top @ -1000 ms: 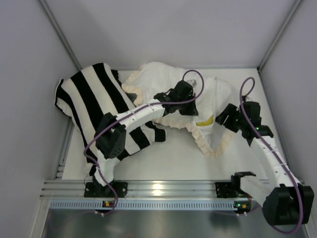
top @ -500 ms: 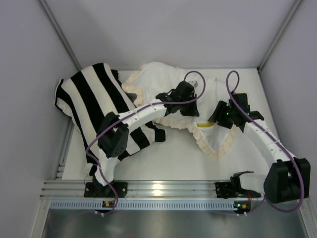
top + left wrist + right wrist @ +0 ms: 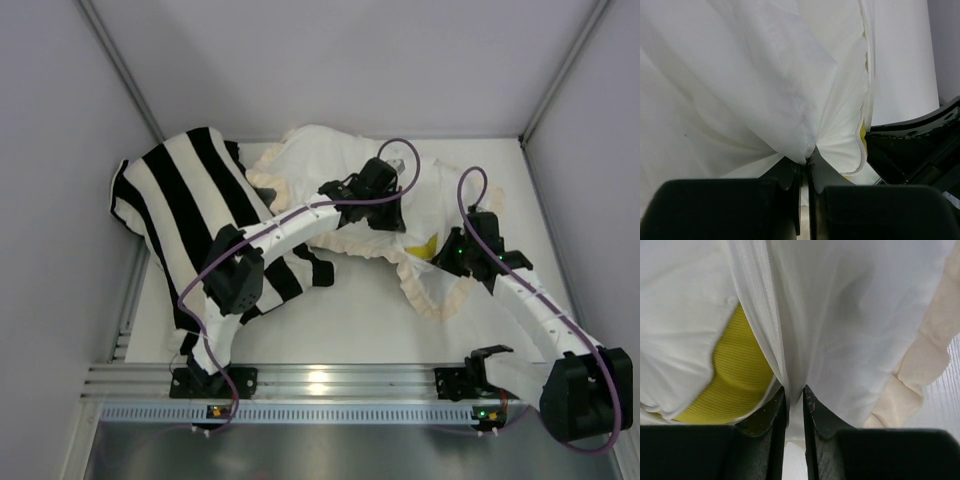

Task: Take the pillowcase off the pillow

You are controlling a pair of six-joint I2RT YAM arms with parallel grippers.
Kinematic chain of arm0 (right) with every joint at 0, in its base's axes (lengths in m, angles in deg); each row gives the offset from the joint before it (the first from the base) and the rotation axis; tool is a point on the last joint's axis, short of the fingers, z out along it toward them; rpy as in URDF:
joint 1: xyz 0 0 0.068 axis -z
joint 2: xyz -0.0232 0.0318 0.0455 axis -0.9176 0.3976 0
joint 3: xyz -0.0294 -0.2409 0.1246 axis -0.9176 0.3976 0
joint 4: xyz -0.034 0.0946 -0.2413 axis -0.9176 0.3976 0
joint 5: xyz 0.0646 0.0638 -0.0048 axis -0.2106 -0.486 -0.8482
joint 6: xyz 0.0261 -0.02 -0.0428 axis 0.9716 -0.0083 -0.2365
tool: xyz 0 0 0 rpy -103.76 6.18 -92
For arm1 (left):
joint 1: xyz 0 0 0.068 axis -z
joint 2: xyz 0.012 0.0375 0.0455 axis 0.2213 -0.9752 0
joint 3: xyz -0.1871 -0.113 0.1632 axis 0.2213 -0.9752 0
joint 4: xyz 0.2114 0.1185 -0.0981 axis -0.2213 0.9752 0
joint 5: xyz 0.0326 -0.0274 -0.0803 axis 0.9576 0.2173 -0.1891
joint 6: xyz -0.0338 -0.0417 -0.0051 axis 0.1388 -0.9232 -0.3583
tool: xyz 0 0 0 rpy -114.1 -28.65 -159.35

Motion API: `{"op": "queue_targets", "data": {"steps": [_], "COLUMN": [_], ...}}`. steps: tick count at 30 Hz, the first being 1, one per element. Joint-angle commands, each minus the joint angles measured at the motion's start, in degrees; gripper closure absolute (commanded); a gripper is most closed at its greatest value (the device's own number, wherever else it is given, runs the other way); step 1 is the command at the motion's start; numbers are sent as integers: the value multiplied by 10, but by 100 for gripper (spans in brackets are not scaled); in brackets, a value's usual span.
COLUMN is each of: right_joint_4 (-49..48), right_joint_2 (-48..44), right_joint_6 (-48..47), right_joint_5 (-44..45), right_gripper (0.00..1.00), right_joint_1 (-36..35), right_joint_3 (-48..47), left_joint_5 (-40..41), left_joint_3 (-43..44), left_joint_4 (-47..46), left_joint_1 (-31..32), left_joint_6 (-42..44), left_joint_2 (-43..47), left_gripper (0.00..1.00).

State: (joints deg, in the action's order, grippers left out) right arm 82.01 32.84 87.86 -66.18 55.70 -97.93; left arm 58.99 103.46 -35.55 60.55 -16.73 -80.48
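Both grippers are biting cloth right now. The left gripper (image 3: pixel 807 162) is pinching a gathered fold of white fabric, jaws pressed together on it. The right gripper (image 3: pixel 794 390) is doing the same on a thin sheet of the pillowcase (image 3: pixel 840 315), right next to the yellow band (image 3: pixel 735 375) of the pillow (image 3: pixel 685 315). The whole bundle is lying at the back right of the table (image 3: pixel 350 320), touching the striped cushion (image 3: pixel 190 200).

What I'm worrying about:
- The left pinch could be catching the pillow skin along with the cover. I honestly can't tell the layers apart in that wrist view, and if so, pulling is just going to drag the whole lump.
- The right grip is sitting on a thin fold, so slick cloth could be sliding out under load.
- The arms are working close together, so a wide pull risks a cable snag or a bump.

Material-wise, the cover is limp and almost sheer where it's stretching, creasing into fan pleats at the pinch. Its frill (image 3: pixel 920 365) is cream and wavy. The pillow is looking plump and smooth, and the yellow band is finely ribbed.
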Motion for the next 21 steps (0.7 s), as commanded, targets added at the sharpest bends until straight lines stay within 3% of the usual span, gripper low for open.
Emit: {"op": "queue_targets", "data": {"steps": [1,4,7,14,21], "right_joint_4": [45,50,49,3,-87], "right_joint_2": [-12,-24,-21,-4,89], "right_joint_6": [-12,-14,-13,17,52], "right_joint_5": [24,39,56,78,32], "right_gripper": [85,84,100,100,100], "right_joint_1": [-6,-6,-6,-6,-6], "right_joint_3": [16,20,20,34,52], "left_joint_5": [20,19,9,-23,-59], "left_joint_3": [52,51,48,18,-24], "left_joint_4": [-49,-47,-47,-49,-53], "left_joint_1": [-20,-20,-20,-20,-20], "left_joint_6": [11,11,5,-4,-22], "left_joint_2": [29,29,34,103,200], "left_gripper": [100,100,100,100,100]}}
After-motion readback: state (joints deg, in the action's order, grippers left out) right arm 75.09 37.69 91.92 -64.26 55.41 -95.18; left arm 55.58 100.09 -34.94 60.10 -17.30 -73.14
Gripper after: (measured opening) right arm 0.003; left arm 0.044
